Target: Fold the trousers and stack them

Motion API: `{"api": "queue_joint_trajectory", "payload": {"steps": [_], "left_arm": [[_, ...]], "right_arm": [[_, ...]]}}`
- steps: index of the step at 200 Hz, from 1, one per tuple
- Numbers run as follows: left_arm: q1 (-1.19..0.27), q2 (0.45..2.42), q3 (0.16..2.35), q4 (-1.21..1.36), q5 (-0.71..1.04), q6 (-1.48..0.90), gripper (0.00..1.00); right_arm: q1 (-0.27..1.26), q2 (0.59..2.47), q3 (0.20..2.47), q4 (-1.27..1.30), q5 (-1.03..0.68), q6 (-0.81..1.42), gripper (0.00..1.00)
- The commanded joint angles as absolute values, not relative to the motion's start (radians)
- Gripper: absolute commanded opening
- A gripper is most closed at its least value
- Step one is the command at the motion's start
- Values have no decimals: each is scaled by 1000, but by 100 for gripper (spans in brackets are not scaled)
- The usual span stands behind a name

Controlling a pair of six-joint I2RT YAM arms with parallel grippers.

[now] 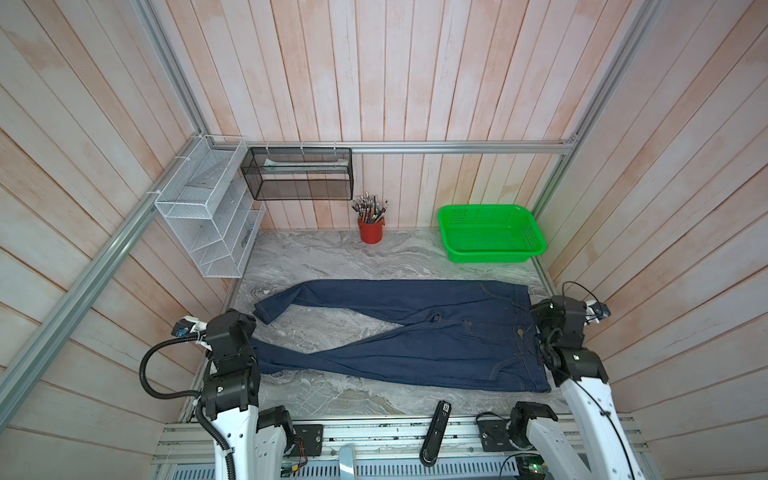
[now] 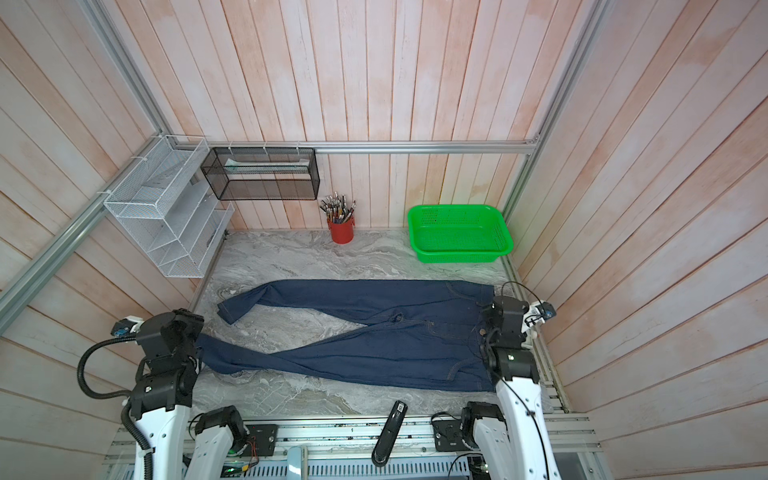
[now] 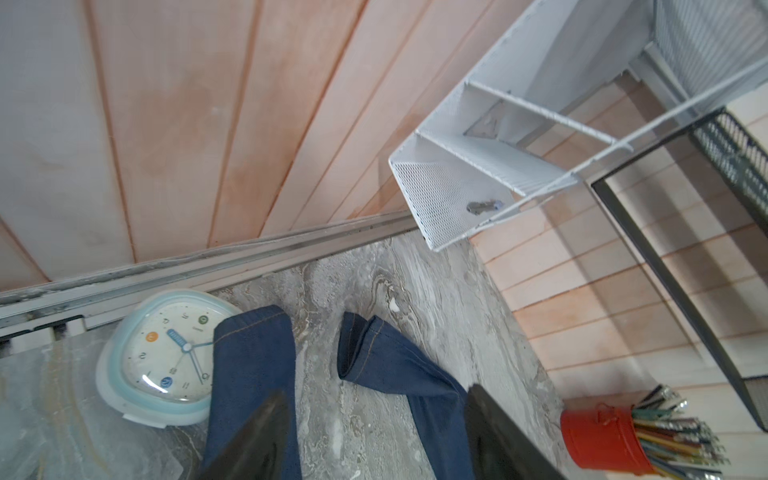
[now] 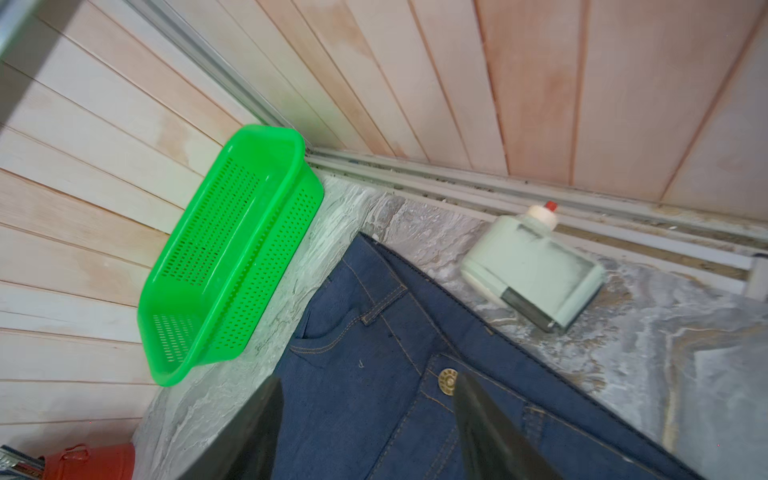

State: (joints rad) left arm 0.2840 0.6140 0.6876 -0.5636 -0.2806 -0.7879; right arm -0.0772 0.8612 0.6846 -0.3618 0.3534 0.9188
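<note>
The trousers (image 1: pixel 415 332) (image 2: pixel 374 336) are dark blue jeans lying flat across the marble table, waist at the right, legs spread to the left in a V. My left gripper (image 3: pixel 376 395) hangs open above the two leg ends: one hem (image 3: pixel 253 357) lies under one finger and the other leg's hem (image 3: pixel 374 353) is folded over. My right gripper (image 4: pixel 369 378) stands open over the waist, with the brass button (image 4: pixel 447 381) beside one finger. Nothing is held. In both top views the wrists hide the fingers.
A green basket (image 1: pixel 490 232) and a red cup of pens (image 1: pixel 370 232) stand at the back wall. White (image 1: pixel 208 208) and black (image 1: pixel 297 174) mesh racks hang back left. A clock (image 3: pixel 158 357) lies partly under one hem. A pale green device (image 4: pixel 528 270) sits beside the waistband.
</note>
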Motion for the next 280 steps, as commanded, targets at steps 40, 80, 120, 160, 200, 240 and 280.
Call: {"api": "queue_joint_trajectory", "payload": {"steps": [40, 80, 120, 160, 200, 240, 280], "left_arm": [[255, 761, 748, -488, -32, -671, 68], [223, 790, 754, -470, 1, -662, 68], [172, 852, 760, -450, 45, -645, 68], [104, 909, 757, -417, 70, -637, 68], [81, 922, 753, -395, 73, -635, 68], [80, 927, 752, -392, 64, -626, 68], [81, 925, 762, -395, 52, -615, 68]], "right_arm": [[-122, 1337, 876, -146, 237, 781, 56], [-243, 1594, 1011, -123, 99, 721, 52], [-332, 1774, 1106, -158, -71, 612, 46], [-363, 1860, 1142, -151, -108, 558, 45], [-360, 1948, 1209, -168, -173, 524, 47], [-355, 1995, 1244, -190, -187, 503, 47], [-347, 2000, 1239, -192, -149, 505, 31]]}}
